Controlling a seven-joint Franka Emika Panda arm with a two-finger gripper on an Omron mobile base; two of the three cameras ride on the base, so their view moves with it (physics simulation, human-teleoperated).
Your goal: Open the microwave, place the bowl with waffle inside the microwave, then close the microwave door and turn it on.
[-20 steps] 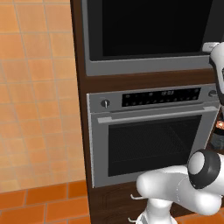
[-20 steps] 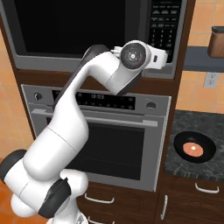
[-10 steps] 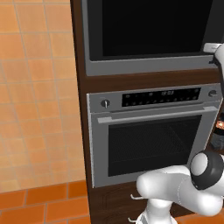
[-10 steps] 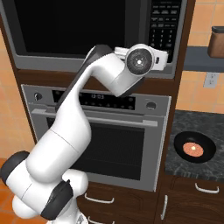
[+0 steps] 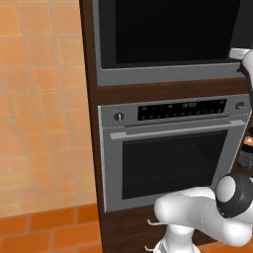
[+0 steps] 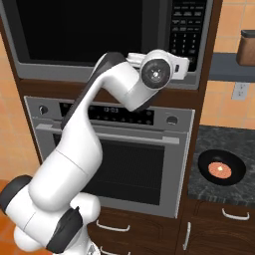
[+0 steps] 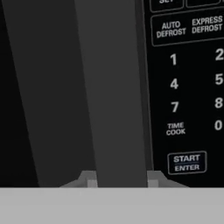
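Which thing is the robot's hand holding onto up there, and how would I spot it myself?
Look at the microwave, the wide black-fronted appliance built in above the silver oven. Between its dark glass and the keypad on the right runs a dark vertical handle, with the gripper closed around it. Unlike the oven's horizontal silver bar, it stands upright.

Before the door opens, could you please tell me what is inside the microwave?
That cannot be seen: the microwave door is closed and its black glass shows nothing of the cavity. In the hand view the claw is shut on the door handle.
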